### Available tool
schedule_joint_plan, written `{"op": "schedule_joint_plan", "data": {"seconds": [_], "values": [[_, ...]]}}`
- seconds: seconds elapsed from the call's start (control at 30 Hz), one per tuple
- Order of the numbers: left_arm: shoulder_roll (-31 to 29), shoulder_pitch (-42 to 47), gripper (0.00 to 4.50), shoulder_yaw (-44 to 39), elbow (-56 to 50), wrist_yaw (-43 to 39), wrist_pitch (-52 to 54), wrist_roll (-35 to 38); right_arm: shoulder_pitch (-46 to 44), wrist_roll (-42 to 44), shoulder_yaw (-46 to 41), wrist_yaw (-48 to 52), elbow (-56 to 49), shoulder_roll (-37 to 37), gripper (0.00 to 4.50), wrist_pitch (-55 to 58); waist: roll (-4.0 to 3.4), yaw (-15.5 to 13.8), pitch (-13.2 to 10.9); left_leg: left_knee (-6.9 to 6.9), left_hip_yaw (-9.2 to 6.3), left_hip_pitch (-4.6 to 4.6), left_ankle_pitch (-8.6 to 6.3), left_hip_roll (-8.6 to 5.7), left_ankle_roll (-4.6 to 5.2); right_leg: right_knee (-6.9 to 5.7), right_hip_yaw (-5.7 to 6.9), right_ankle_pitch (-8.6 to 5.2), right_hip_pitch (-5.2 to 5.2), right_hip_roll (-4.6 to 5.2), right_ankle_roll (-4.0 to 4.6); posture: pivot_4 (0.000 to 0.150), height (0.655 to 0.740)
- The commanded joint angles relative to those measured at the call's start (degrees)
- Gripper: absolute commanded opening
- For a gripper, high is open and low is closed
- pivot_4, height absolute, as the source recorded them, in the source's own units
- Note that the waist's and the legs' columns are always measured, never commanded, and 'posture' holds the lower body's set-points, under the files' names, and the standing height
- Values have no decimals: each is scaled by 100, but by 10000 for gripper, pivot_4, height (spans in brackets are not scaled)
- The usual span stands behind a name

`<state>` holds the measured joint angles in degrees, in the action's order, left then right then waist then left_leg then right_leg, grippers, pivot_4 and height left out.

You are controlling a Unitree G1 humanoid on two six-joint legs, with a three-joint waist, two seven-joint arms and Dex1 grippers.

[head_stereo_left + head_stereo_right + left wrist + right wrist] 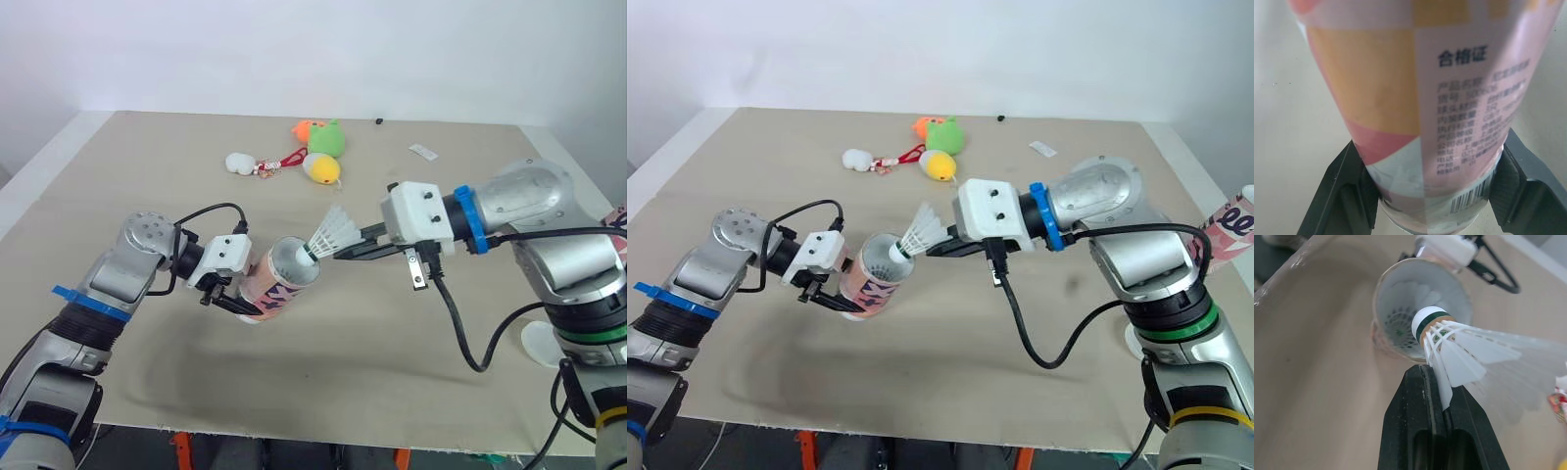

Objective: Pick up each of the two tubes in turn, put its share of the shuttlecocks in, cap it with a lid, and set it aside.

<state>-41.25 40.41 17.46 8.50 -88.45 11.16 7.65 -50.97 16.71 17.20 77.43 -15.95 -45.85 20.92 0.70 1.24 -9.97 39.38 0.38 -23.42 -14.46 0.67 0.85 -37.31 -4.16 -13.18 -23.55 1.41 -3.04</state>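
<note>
A pink patterned tube (pixel 282 281), tilted with mouth open, has a white shuttlecock (pixel 336 232) cork-first at its rim.

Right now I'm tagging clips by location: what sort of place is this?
Likely a robot test bench: a plain table backed by a bare white wall, with soft toys, a tube and a shuttlecock as props.
</note>
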Motion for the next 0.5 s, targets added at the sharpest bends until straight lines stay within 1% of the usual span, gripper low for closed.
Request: {"op": "schedule_joint_plan", "data": {"seconds": [0.03,0.07,0.17,0.23,0.27,0.3,0.33,0.43,0.5], "values": [[1,31,24675,79,53,13,-5,-86,-336,-178,187,91,-134,178,1084,-126,0,-4,0,0,-1,0,0,0,0,0,1,0,0,0,1,1500,7323],[5,40,24675,81,65,14,-9,-87,-401,-229,259,91,-103,246,1084,-143,0,-5,0,0,-7,-1,0,0,0,0,5,0,1,-1,1,1500,7323],[13,51,24675,81,81,19,-22,-83,-508,-211,357,233,-65,364,14111,-113,0,-1,0,1,-6,1,1,1,-1,-3,6,2,1,-1,4,1500,7323],[12,44,24675,80,76,22,-23,-80,-552,-7,211,245,-67,449,17646,3,0,-3,0,1,-10,1,1,1,-1,-3,10,2,2,-1,4,1500,7323],[15,46,24675,84,81,23,-25,-80,-560,188,68,256,-71,490,21478,104,0,-3,0,1,-8,1,1,1,-1,-3,9,2,2,0,4,1500,7323],[17,45,24675,86,83,25,-24,-79,-565,511,-130,290,-89,507,22474,338,0,-3,0,1,-10,1,1,1,-1,-3,9,2,2,0,4,1500,7323],[21,44,24675,89,82,26,-22,-78,-547,764,-305,347,-95,484,22474,478,0,-3,0,1,-10,1,1,1,-1,-3,9,2,2,0,5,1500,7323],[26,40,24675,94,84,25,-24,-74,-428,1242,-708,461,-41,310,22474,775,1,-4,0,1,-14,1,1,1,-1,-2,10,3,7,0,5,1500,7323],[28,42,24675,96,94,25,-33,-75,-372,1386,-851,422,15,245,22474,962,1,-4,0,1,-14,1,1,0,-1,-2,10,3,6,1,5,1500,7323]]}}
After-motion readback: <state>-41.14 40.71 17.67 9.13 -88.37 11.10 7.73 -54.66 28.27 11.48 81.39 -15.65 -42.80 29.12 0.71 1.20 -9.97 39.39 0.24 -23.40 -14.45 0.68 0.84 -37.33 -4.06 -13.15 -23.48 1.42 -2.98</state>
